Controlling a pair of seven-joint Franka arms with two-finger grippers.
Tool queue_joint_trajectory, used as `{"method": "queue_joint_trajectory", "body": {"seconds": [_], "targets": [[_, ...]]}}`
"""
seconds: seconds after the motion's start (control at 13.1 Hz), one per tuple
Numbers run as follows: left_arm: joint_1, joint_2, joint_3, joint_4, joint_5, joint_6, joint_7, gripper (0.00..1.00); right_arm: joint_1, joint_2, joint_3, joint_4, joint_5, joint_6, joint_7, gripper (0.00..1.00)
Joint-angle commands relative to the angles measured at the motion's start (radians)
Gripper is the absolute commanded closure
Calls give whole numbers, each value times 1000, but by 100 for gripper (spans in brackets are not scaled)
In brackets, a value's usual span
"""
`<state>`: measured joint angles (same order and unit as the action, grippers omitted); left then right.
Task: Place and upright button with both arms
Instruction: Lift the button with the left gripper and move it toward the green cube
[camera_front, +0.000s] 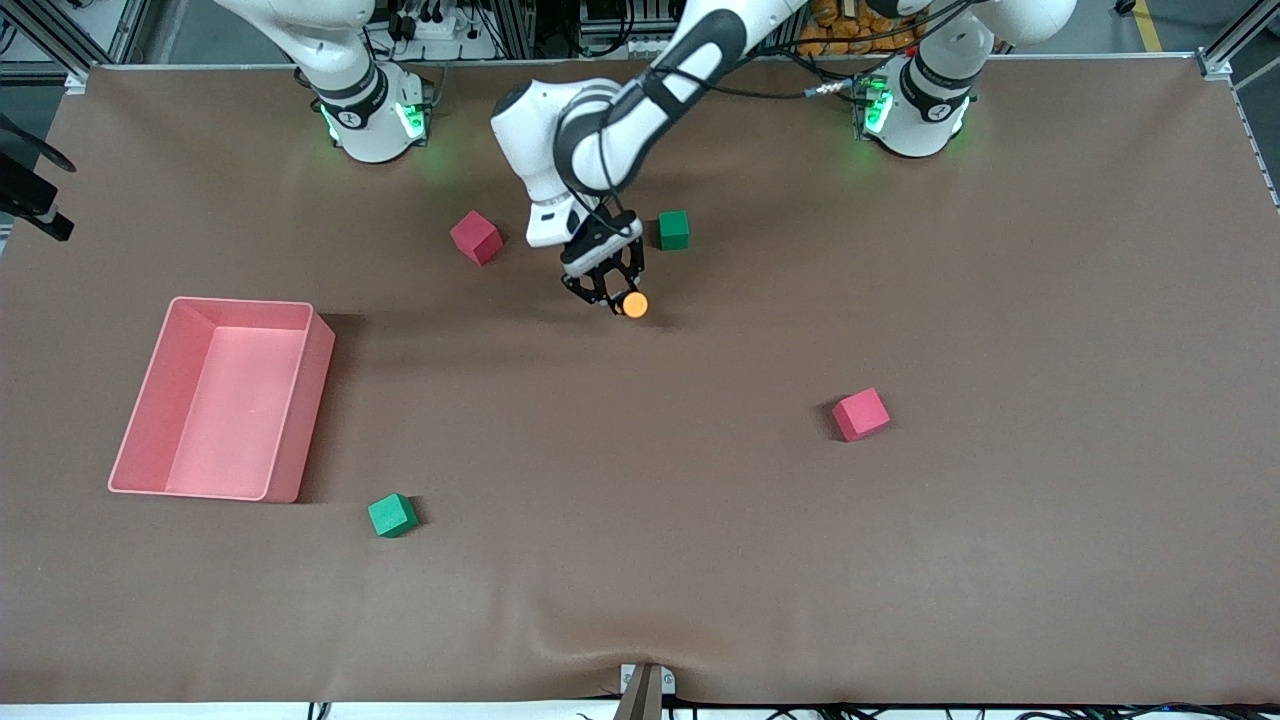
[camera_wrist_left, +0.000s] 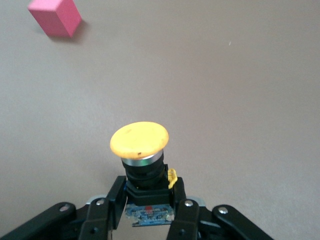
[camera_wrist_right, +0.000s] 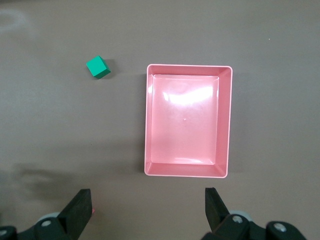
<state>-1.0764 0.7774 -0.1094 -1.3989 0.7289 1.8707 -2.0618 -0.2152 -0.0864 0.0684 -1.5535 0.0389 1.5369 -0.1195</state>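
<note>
1. The left claw (camera_front: 612, 297) is gripping the push-button (camera_front: 634, 304) by its black body, with the orange cap (camera_wrist_left: 139, 139) sticking out past the fingertips. It is hanging over bare counter (camera_front: 700, 520) between the red cube (camera_front: 476, 237) and the green cube (camera_front: 674, 229) that lie near the robots' bases.
2. The fingers (camera_wrist_left: 107, 210) are pinching low on the body, near the circuit board, so the hold looks short. Any tilting should be slow to stop the button from swinging out.
3. Judging by the task, the button needs to end up standing on its black base with the cap on top. The base should be turning toward the counter before the claw is lowering.
4. The release should be coming only once the base is resting flat, since the wide cap probably makes the button top-heavy.
5. The right claw (camera_wrist_right: 147, 207) is waiting spread wide and empty above the pink bin (camera_wrist_right: 189, 120), near another green cube (camera_wrist_right: 97, 67). It could be steadying the cap if the button starts to tip.
</note>
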Motion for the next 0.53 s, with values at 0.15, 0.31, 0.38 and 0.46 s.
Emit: {"method": "queue_joint_trajectory", "body": {"seconds": [0.15,0.31,0.38,0.46], "targets": [[-54,45,19,3,56,-85,-154,80,-19,11,7,23,21,-15,8,0],[-86,88,28,6,149,-102,-291,80,-20,11,7,23,21,-8,4,0],[-98,108,28,8,170,-117,-308,80,-19,11,7,24,21,-6,3,0],[-118,129,34,11,182,-134,-328,80,-16,8,7,26,12,-8,-3,0]]}}
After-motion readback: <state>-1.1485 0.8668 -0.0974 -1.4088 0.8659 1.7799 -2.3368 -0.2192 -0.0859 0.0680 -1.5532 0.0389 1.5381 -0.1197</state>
